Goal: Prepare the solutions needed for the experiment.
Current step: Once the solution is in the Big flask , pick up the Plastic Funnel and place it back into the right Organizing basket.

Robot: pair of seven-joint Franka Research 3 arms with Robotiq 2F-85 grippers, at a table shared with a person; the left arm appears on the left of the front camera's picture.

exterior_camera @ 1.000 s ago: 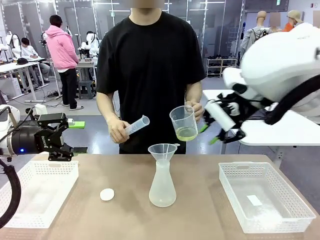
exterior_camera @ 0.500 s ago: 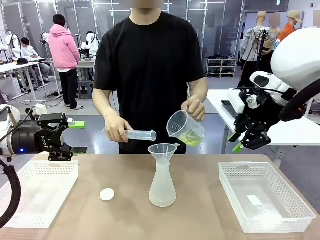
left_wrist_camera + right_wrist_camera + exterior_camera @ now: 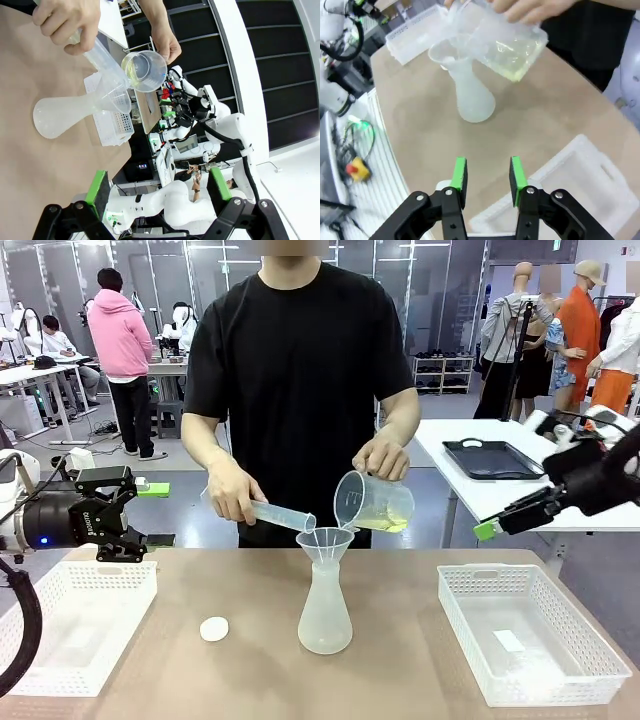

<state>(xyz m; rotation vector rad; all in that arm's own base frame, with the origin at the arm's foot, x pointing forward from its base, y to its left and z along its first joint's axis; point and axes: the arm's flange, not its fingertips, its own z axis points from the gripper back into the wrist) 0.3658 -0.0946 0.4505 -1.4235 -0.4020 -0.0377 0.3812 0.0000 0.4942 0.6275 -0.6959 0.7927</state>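
Two vessels lean over one funnel (image 3: 325, 539) at once, and that is our first worry. The person's hand (image 3: 380, 456) tilts the beaker (image 3: 368, 498), so the solution (image 3: 390, 523), a small pool of pale yellow-green liquid, lies against its lowered wall, just beside the funnel's rim. The person's other hand (image 3: 232, 496) holds a graduated cylinder (image 3: 283, 515) with its mouth at the same rim. We judge that a nudge from either vessel could tip the funnel, which merely sits in the neck of the flask (image 3: 325, 616). The flask itself looks light enough to topple onto the table (image 3: 400, 670). A hasty pour could also overshoot the rim and wet the tabletop.

Our own arms are the second risk. Our left gripper (image 3: 157, 176) hangs with its fingers wide apart and nothing between them, over by the left basket (image 3: 100, 566), well apart from the pouring. Our right gripper (image 3: 487, 167) has its green pads parallel with a narrow gap, holding nothing. It hangs off to the right of the pour, looking down on the flask and the right basket (image 3: 495, 570). If it reached in now, we think it could strike the beaker or the person's forearm and spill the liquid. The small white cap (image 3: 214, 629) lies near the flask, where a sweeping arm could knock it away.
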